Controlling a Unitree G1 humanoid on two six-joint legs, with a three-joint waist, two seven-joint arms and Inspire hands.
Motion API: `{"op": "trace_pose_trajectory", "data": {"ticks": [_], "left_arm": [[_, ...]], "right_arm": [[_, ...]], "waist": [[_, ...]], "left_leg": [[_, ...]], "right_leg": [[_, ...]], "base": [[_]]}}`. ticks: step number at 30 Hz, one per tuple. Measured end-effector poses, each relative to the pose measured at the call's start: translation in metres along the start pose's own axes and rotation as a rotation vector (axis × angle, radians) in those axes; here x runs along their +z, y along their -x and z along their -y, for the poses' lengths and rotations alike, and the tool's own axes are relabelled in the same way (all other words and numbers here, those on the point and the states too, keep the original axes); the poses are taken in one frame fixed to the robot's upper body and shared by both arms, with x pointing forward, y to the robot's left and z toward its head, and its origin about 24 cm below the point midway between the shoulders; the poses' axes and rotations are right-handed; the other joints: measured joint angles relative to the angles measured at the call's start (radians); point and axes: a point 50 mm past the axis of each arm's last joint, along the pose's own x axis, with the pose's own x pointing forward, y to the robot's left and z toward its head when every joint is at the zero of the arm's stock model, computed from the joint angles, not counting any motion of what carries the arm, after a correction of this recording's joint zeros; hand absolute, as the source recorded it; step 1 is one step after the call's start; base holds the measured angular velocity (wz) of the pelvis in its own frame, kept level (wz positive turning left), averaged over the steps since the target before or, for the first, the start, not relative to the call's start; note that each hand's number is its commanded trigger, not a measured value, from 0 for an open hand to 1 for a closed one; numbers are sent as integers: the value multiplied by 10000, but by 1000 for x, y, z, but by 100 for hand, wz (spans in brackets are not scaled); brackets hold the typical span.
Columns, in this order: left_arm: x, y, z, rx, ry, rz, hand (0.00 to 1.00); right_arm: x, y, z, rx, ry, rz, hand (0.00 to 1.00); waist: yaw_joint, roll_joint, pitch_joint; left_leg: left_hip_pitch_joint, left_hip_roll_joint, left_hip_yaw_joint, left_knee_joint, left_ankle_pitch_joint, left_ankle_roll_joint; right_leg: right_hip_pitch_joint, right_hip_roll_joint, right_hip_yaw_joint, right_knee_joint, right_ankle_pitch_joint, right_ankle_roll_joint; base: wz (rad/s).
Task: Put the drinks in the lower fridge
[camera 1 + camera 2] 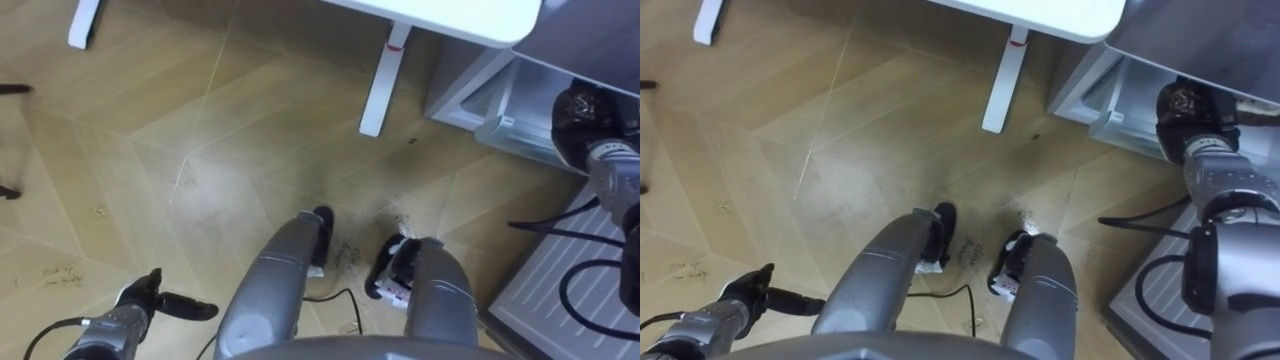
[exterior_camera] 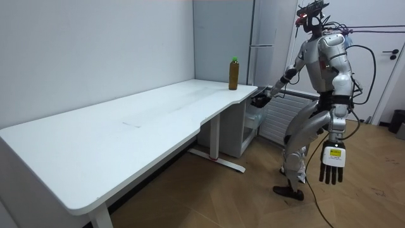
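A bottle of brown drink with a green cap [image 2: 233,73] stands upright on the far end of the white desk [image 2: 126,126]. I stand beside that end, facing the grey fridge [image 2: 261,25]. My right hand [image 1: 585,118] [image 2: 259,98] reaches out to the open lower fridge compartment [image 1: 497,112] and sits at its edge. It looks dark and bunched, and I cannot make out whether it holds anything. My left hand [image 2: 331,166] [image 1: 150,300] hangs at my side with its fingers straight and nothing in it.
The desk's white leg [image 1: 380,85] stands on the wooden floor just ahead of my feet. A white ribbed panel [image 1: 570,290] lies low at my right by the fridge. Open floor spreads to my left.
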Motion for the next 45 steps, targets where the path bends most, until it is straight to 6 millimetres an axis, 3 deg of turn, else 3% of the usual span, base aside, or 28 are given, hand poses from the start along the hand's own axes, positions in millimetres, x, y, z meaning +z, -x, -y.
{"op": "trace_pose_trajectory", "data": {"ticks": [2,3,13,23,32,33,34,45], "left_arm": [[0,0,0,21,28,2,0],[0,0,-1,57,127,9,0],[4,0,-2,259,139,148,0],[-4,1,-1,181,57,-131,0],[-5,1,0,121,37,-155,0],[-4,1,0,119,39,-132,0],[-4,1,0,127,45,-123,0],[-4,1,8,-134,-126,-153,0]], "right_arm": [[0,0,0,-19,-5,3,5],[0,0,0,-20,-5,7,100],[9,1,0,-122,198,208,100],[22,3,4,-1439,565,703,100],[22,3,2,-1808,546,772,100],[23,3,1,-1801,540,821,78],[23,3,1,-1795,525,838,0],[21,2,-1,-1614,264,803,0]], "waist": [[4,7,-4],[2,7,-4],[-1,67,-41],[-88,62,-39],[-44,59,-37],[-35,60,-38],[-35,60,-38],[8,60,-37]], "left_leg": [[-1,-2,1,0,0,0],[-1,-3,1,0,0,0],[0,8,8,0,-1,0],[36,8,17,-40,2,-1],[129,137,2,-160,2,-1],[129,137,2,-159,1,-1],[127,138,1,-159,1,-1],[131,166,14,-166,-10,-19]], "right_leg": [[2,-1,-1,-4,0,0],[1,-2,-2,-8,0,0],[5,19,-3,-29,4,1],[31,24,-2,-57,10,-2],[189,211,2,-396,155,12],[186,213,12,-395,155,12],[182,214,15,-396,155,12],[168,254,52,-397,155,7]], "base": [[0],[0],[0],[0],[-4],[0],[0],[0]]}}
